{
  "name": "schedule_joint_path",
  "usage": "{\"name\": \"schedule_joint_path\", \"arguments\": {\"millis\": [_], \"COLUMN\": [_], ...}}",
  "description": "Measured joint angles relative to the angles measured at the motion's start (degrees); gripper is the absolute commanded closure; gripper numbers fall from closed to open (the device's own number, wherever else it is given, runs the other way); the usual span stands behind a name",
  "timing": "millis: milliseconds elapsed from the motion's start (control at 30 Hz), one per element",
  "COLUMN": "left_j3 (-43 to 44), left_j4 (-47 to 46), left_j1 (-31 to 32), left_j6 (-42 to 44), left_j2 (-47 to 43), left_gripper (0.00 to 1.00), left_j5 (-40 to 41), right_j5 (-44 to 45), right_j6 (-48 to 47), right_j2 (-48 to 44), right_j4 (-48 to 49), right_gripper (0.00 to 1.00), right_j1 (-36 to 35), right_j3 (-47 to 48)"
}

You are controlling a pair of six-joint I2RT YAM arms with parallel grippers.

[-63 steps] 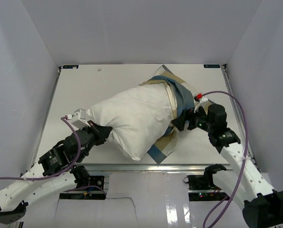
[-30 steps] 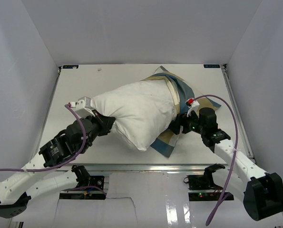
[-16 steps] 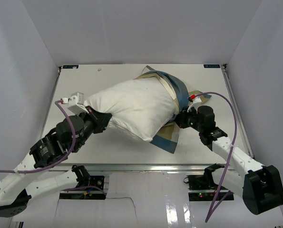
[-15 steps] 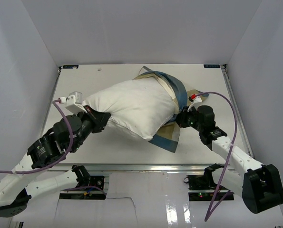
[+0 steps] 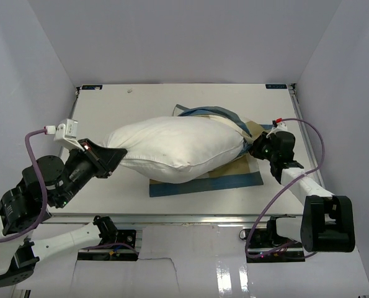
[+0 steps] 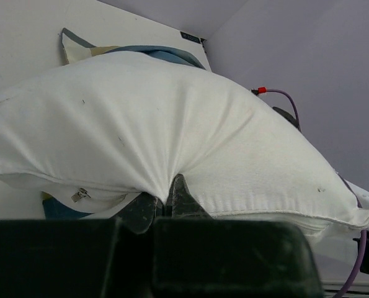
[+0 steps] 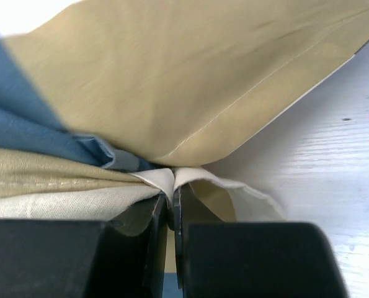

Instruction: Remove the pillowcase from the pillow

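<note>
And there's the big pull: across the counter (image 5: 110, 105) the pillow (image 5: 178, 146) now lies stretched long from left to right. Half a second ago we had it humped and angled toward the far right corner. We read that as real progress, since nearly all of the white cushion is bare. The pillowcase (image 5: 221, 177) has slid down too. A flat blue-and-tan panel is spread beneath the pillow toward the near edge, and the rest is bunched round the pillow's right end. That bunch is what stands in our way; by our reckoning the cover only comes free once that last end slips out. Our left gripper (image 6: 165, 202) has drawn back toward the left edge, its fingers pinched tight on a fold of the pillow's white cloth. Our right gripper (image 7: 170, 198) has swung out toward the right edge, clamped on the case's tan-and-cream hem. The purple cable (image 5: 308, 139) loops clear of the fabric by the right edge. A small zipper pull (image 6: 80, 194) shows under the pillow's seam.
</note>
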State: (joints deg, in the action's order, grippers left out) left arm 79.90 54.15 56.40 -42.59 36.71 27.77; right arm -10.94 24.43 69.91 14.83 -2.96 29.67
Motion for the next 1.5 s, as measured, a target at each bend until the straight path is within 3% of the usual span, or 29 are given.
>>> {"name": "schedule_joint_path", "arguments": {"millis": [167,700,933,967,1100,1267,1400,1500], "left_j3": [2.4,20.4,21.6,19.9,2.0,-15.7,-22.9,-29.7], "left_j4": [2.9,9.3,10.0,8.5,0.4,-6.8,-10.5,-16.2], "left_j1": [0.1,0.6,0.7,0.7,0.4,0.0,0.0,-0.2], "left_j6": [1.5,10.0,9.9,9.6,7.4,4.8,4.6,4.6], "left_j2": [0.2,8.1,8.2,7.5,-0.9,-5.3,-1.9,-3.0], "left_gripper": [1.0,1.0,1.0,1.0,1.0,1.0,1.0,1.0], "left_j5": [-0.8,5.7,4.0,3.5,1.8,-1.4,-4.7,-8.5], "right_j5": [-3.6,-13.3,-17.0,-18.3,-19.5,-15.3,-12.2,-13.1], "right_j6": [2.6,6.8,7.4,7.3,5.5,1.0,-1.7,-4.8], "right_j2": [0.5,4.8,7.3,7.5,7.6,-4.5,-20.8,-23.8], "right_j4": [-0.1,-1.2,0.0,0.1,-1.1,-7.8,-9.3,-8.3], "right_gripper": [0.92,0.92,0.92,0.9,0.42,0.32,0.21,0.14], "right_j1": [5.4,11.6,11.9,12.4,14.2,10.5,0.4,-5.6], "right_j3": [0.9,8.7,10.4,10.4,10.4,8.2,7.1,9.9]}}
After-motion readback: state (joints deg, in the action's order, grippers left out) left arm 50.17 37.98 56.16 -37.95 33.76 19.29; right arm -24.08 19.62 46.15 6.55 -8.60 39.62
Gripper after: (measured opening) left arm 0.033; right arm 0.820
